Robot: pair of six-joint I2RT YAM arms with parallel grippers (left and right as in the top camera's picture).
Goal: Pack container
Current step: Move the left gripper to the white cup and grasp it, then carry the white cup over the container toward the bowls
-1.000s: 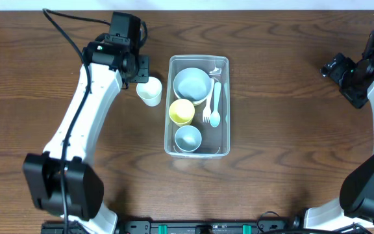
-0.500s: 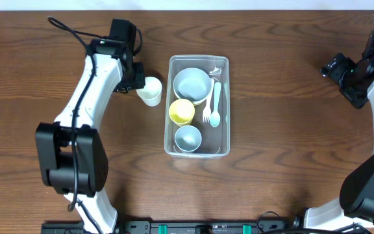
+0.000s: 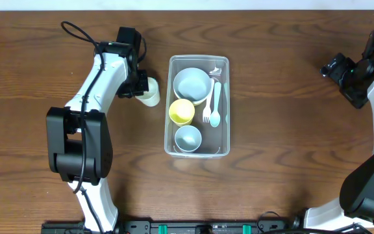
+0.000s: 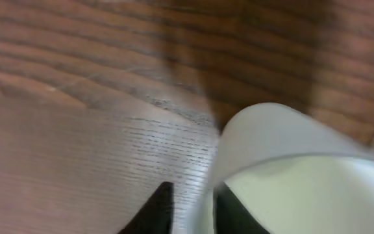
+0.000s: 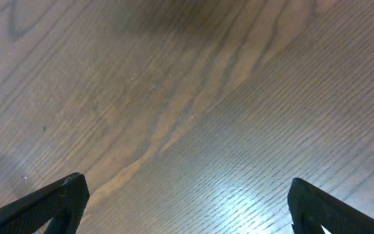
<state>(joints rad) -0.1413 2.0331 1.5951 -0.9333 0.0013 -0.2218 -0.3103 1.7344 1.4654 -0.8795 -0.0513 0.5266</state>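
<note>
Overhead, the container (image 3: 224, 144) sits mid-table, long side running near to far. Inside, a grey-blue bowl (image 3: 192, 83) fills the far end, a yellow cup (image 3: 181, 111) sits against the left wall, and a small blue bowl (image 3: 187, 138) lies at the near end. A white fork (image 3: 207, 104) and a pale blue spoon (image 3: 215, 108) lie side by side along the right wall.

A white cup (image 3: 152, 97) stands just left of the container's far half. The left gripper (image 3: 141, 86) is on the cup's left side. In the blurred left wrist view, its jaws pinch the cup's wall, one finger (image 4: 158, 209) outside and one inside.

The right gripper (image 5: 187, 201) hangs far right, well apart from the container, jaws spread wide over bare table (image 3: 284, 162).
</note>
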